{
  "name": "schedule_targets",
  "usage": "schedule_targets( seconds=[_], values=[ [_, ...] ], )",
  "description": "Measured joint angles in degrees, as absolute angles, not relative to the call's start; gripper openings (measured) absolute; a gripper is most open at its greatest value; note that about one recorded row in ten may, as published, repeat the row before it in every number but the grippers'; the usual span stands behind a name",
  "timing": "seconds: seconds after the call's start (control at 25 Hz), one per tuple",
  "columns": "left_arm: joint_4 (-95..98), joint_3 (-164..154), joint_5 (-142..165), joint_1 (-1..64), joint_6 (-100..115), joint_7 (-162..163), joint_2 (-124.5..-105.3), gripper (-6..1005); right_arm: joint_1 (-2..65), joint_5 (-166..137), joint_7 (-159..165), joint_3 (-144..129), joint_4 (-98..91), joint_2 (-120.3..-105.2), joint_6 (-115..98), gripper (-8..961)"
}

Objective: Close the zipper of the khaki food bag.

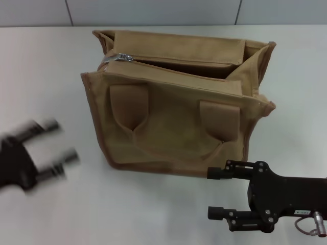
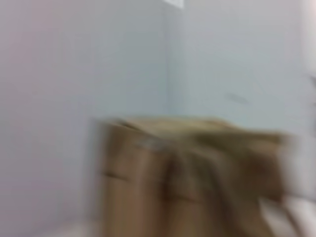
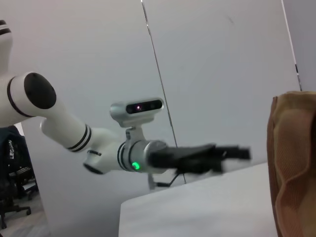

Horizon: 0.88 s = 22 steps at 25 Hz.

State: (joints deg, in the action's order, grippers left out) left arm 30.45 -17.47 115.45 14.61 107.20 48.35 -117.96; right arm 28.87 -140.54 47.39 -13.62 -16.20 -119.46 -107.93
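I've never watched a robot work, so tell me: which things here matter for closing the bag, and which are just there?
Part of the job:
- khaki bag, top open
- zipper with silver pull
- left gripper, open, beside the bag
- right gripper, open, in front of the bag

Just there:
- white table
- wall panels

Both arms low and near the robot, claws empty with fingers parted.

The left claw [image 1: 60, 143] sits at the near left, motion-blurred, its two dark fingers [image 1: 47, 125] spread apart and pointing away from the robot and toward the right claw's side, holding nothing. From the right wrist view the left claw [image 3: 232, 154] reaches out level from a white forearm with black bands, a green light glowing at the wrist and a small camera mounted above it. The right claw [image 1: 210, 193] lies at the near right, its black body level, its two fingers [image 1: 220, 173] parted and pointing toward the left claw's side, also holding nothing.
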Motion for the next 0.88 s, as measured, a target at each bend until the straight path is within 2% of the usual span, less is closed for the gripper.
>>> schedule_targets(
  seconds=[0.04, 0.24, 0.68, 0.88],
  values=[
    [29.61, -11.16, 114.33, 15.00, 105.34, 48.34, -118.47, 782, 28.94, -140.48, 47.33, -13.62, -15.81, -119.49, -107.75, 723],
    [24.00, -1.69, 110.04, 17.88, 98.40, 49.25, -118.26, 782, 29.12, -140.33, 47.21, -13.62, -15.01, -119.48, -106.92, 723],
    [20.71, -12.65, 111.59, 27.18, 91.80, 51.99, -118.37, 781, 29.89, -140.50, 47.19, -13.62, -12.63, -119.48, -104.50, 722],
    [20.67, -16.66, 110.97, 29.38, 90.43, 51.98, -118.59, 781, 29.35, -140.35, 47.19, -13.62, -12.42, -119.44, -104.62, 722]
  ],
)
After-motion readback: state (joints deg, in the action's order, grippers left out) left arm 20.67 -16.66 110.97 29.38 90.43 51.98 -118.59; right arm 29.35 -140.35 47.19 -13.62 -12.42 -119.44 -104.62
